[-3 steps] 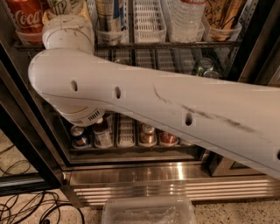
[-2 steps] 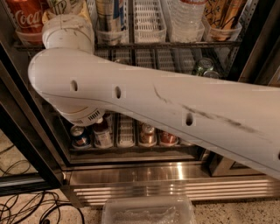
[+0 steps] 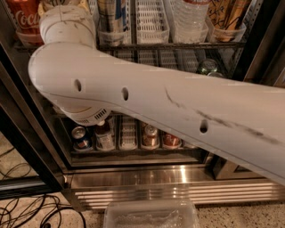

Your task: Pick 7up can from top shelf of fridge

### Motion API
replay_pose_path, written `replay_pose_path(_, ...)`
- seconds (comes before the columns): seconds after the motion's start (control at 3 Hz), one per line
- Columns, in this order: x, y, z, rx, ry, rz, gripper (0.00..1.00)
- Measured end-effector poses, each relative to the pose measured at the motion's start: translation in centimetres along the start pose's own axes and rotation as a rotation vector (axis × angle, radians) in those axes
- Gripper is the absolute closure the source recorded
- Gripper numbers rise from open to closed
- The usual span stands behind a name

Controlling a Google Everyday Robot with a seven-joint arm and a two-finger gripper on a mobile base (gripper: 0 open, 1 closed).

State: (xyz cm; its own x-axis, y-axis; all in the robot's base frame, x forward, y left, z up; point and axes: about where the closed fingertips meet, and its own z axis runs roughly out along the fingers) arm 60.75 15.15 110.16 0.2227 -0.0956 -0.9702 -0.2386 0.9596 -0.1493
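At 10 o'clock a red Coca-Cola can (image 3: pixel 24 18) stands on the top shelf (image 3: pixel 178 45) of the fridge (image 3: pixel 26 147). Just right of it my arm's wrist (image 3: pixel 67 22) rises past the top edge at 11 o'clock. The jaws lie beyond that edge, so I cannot tell how wide they stand or what they grip. A pale sliver of can (image 3: pixel 46 5) shows behind the wrist; I cannot tell if it is the 7up can. Further right stand 1 silver-blue can (image 3: pixel 111 15), a white lane (image 3: pixel 151 20) and a clear bottle (image 3: pixel 189 18). The forearm (image 3: pixel 178 111) runs from 9 to 4 o'clock. A plastic tub (image 3: pixel 151 216) lies at 6 o'clock.
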Motion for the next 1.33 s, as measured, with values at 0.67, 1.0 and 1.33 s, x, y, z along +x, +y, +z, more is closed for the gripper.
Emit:
replay_pose_path(0.67, -1.3, -0.5, -1.3, -0.055, -0.048, 0.009, 1.00)
replay_pose_path(1.0, -1.6, -1.1, -2.4, -0.116, -0.062, 0.020, 1.00)
replay_pose_path(1.33, -1.0, -1.8, -3.7, -0.186, -0.021, 0.061, 1.00)
